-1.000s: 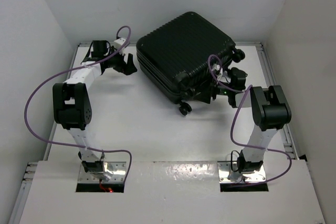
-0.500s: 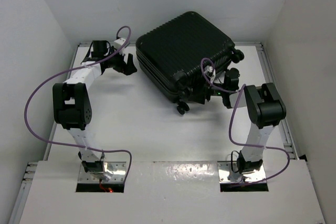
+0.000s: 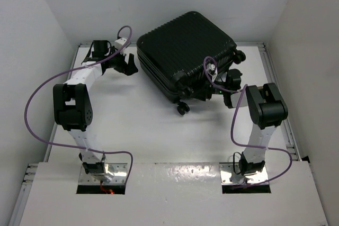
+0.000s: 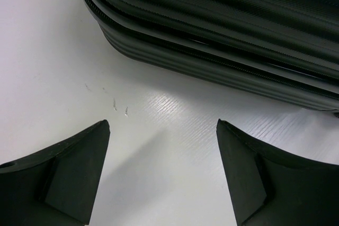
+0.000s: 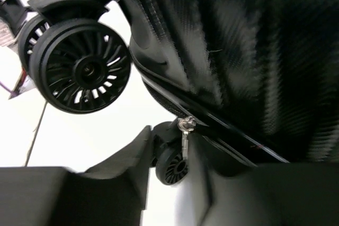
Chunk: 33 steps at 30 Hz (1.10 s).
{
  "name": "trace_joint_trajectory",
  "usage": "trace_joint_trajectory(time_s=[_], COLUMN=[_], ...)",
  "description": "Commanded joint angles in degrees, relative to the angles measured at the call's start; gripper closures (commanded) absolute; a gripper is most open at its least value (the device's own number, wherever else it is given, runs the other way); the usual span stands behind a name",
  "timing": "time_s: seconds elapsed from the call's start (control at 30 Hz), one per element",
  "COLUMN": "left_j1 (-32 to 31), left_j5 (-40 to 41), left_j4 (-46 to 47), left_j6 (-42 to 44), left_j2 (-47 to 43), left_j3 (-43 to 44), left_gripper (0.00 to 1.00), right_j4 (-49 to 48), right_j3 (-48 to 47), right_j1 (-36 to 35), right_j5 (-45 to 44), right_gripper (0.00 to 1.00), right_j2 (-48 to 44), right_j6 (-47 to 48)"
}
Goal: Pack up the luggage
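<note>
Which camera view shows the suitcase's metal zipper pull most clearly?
The right wrist view: the zipper pull hangs close to the lens, beside a wheel. The left wrist view shows only the suitcase seam, no pull. In the top external view it is too small to find.

The left arm (image 3: 79, 78) reaches forward and to the right, its left gripper (image 3: 129, 66) held low with fingers (image 4: 74, 173) spread wide, while the right arm (image 3: 267, 110) folds inward, its right gripper (image 3: 208, 92) pointing left, fingers (image 5: 122, 178) narrowly parted.
</note>
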<state>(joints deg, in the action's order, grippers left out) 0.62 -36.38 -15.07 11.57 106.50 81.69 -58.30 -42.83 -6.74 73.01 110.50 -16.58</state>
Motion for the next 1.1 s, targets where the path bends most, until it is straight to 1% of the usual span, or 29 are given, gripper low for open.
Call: trace_joint_trajectory(time_s=[0.0,0.07,0.1,0.2,0.23,0.3,0.4,0.47,0.5,0.53,0.6,0.67,0.7,0.73,0.77,0.8,0.83,0.87,0.9,0.93,0.97,1.0,1.07], left_j1=[-0.97,-0.97,-0.97,-0.97,-0.28,0.51,1.22,1.75,1.75,1.23,0.44,-1.92,-3.07,-4.3,-5.71,-8.42,-9.75,-12.11,-13.01,-13.62,-14.85,-15.47,-16.88], left_j5=[-0.36,0.26,0.26,1.05,1.83,3.93,6.05,7.64,6.94,3.63,-0.86,-7.09,-8.34,-9.4,-9.93,-9.94,-9.94,-8.02,-7.4,-7.39,-8.08,-8.61,-9.14], left_j4=[0.13,0.13,0.13,0.13,0.13,1.62,2.24,1.72,1.19,0.57,-0.83,-1.79,-2.76,-5.9,-7.07,-7.86,-8.39,-8.4,-8.4,-9.27,-10.06,-10.07,-10.59], left_j6=[0.47,0.47,0.47,-1.1,-1.72,-4.17,-4.19,-4.19,-4.19,-2.28,0.19,8.43,12.73,17.73,26.83,30.84,34.18,39.18,40.79,42.81,47.7,49.67,53.7], left_j2=[-1.29,-1.29,-1.29,-1.82,-2.6,-3.22,-3.23,-3.23,-3.23,-4.18,-6.29,-9.8,-11.82,-16.1,-18.23,-20.17,-23.23,-24.14,-24.14,-24.75,-24.76,-24.76,-24.76], left_j3=[2.68,2.68,2.68,2.68,2.68,2.68,5.14,7.07,7.69,8.3,7.35,3.77,2.61,1.29,-0.11,-3.09,-4.42,-5.57,-6.27,-6.28,-6.8,-6.81,-7.42], left_gripper=[0.13,0.13,0.13,0.13,0.13,0.13,0.13,0.13,0.13,0.13,0.15,0.15,0.15,0.15,0.13,0.13,0.11,0.1,0.1,0.08,0.08,0.08,0.07], right_j4=[-8.05,-7.97,-7.44,-7.18,-6.91,-6.13,-4.72,-2.7,-2.0,0.62,2.31,5.29,7.05,7.59,8.2,9.68,10.05,10.66,14.23,15.14,16.37,16.9,19.18], right_j3=[-4.01,-4.19,-4.28,-3.84,-3.49,-2.7,-0.42,2.3,2.83,5.01,6.09,7.49,7.5,7.5,7.67,7.67,7.85,7.67,7.59,7.5,7.58,7.58,7.5], right_j1=[-0.64,-0.73,-1.08,-1.08,-0.99,-1.08,-0.73,-0.55,-0.29,-0.29,-0.29,-0.38,-0.2,-0.46,-0.46,-0.46,-0.64,-0.38,-0.38,1.02,1.64,2.34,4.88], right_j5=[-3.48,-5.24,-7.25,-9.99,-11.91,-12.89,-14.12,-15.09,-15.62,-16.58,-17.29,-18.43,-18.43,-18.78,-19.31,-19.92,-21.15,-22.11,-25.0,-25.81,-26.16,-27.3,-28.89], right_gripper=[0.7,0.78,0.85,0.99,1.0,1.0,1.0,1.0,1.0,1.0,1.0,1.0,1.0,1.0,1.0,1.0,1.0,1.0,1.0,1.0,1.0,1.0,1.0], right_j2=[0.41,0.86,0.95,0.95,0.43,-0.28,-2.83,-6.5,-8.35,-10.37,-12.76,-15.03,-15.4,-15.75,-16.45,-16.98,-17.42,-17.86,-18.56,-18.91,-19.18,-19.96,-20.32], right_j6=[-0.03,-0.29,-0.47,-0.3,-0.04,0.32,2.07,2.95,3.83,5.31,7.17,8.31,8.4,8.58,8.23,8.23,7.88,7.88,7.62,7.35,7.0,5.17,4.54])
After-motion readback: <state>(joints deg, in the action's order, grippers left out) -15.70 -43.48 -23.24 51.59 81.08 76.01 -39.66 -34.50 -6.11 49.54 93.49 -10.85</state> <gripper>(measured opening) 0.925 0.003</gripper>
